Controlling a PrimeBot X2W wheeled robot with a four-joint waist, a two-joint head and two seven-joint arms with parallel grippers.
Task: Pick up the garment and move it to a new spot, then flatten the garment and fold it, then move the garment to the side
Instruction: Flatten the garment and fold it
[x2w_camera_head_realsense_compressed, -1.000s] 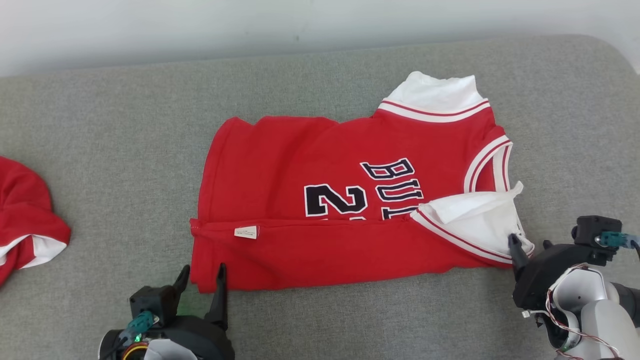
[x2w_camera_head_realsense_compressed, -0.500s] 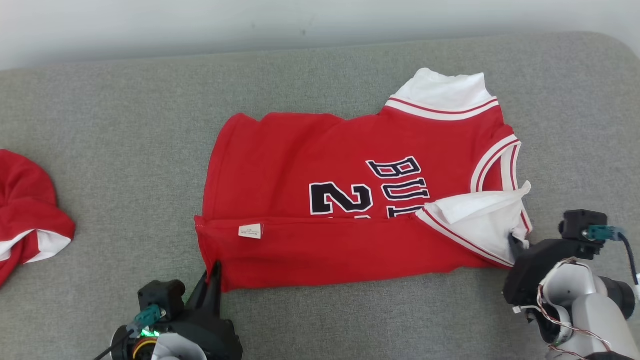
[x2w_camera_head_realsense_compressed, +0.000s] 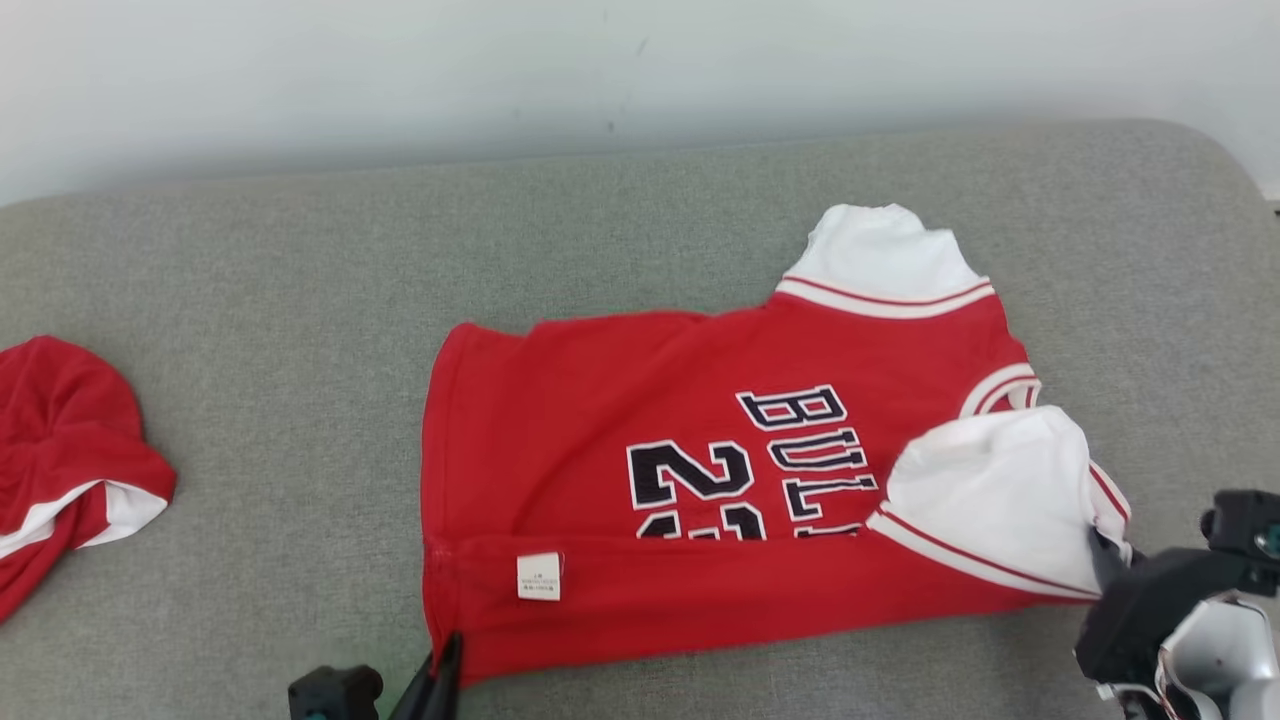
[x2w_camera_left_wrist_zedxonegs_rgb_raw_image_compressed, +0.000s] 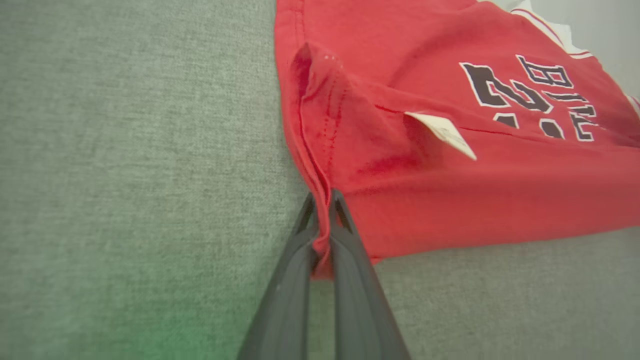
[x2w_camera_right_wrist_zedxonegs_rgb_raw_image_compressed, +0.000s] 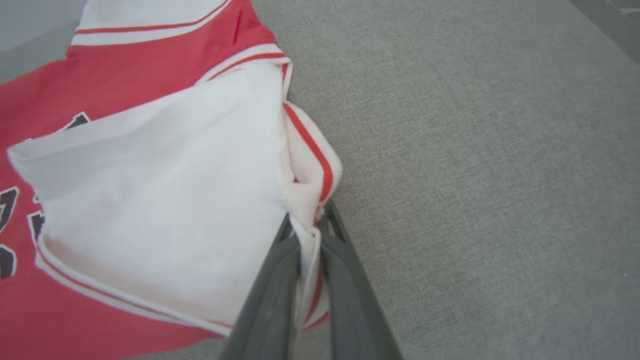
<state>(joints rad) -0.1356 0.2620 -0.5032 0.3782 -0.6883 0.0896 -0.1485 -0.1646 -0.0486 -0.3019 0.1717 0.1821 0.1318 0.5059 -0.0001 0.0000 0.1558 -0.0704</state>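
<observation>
On the grey cushion (x2w_camera_head_realsense_compressed: 250, 300) the red jersey (x2w_camera_head_realsense_compressed: 600, 400) lay partly folded, near my side. My left tool (x2w_camera_left_wrist_zedxonegs_rgb_raw_image_compressed: 323, 200) was pinched tight on the hem corner (x2w_camera_left_wrist_zedxonegs_rgb_raw_image_compressed: 312, 145), and my right tool (x2w_camera_right_wrist_zedxonegs_rgb_raw_image_compressed: 307, 215) was pinched tight on the white sleeve (x2w_camera_right_wrist_zedxonegs_rgb_raw_image_compressed: 150, 190). To fold it well, I thought I should lift both ends together, keep the cloth tight between them, and lay it flat over the numbers (x2w_camera_head_realsense_compressed: 690, 475).

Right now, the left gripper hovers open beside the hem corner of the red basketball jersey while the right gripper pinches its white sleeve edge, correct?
No: the left gripper is shut on the hem corner of the red basketball jersey, as the left wrist view shows. The right gripper does pinch the white sleeve edge.
</observation>
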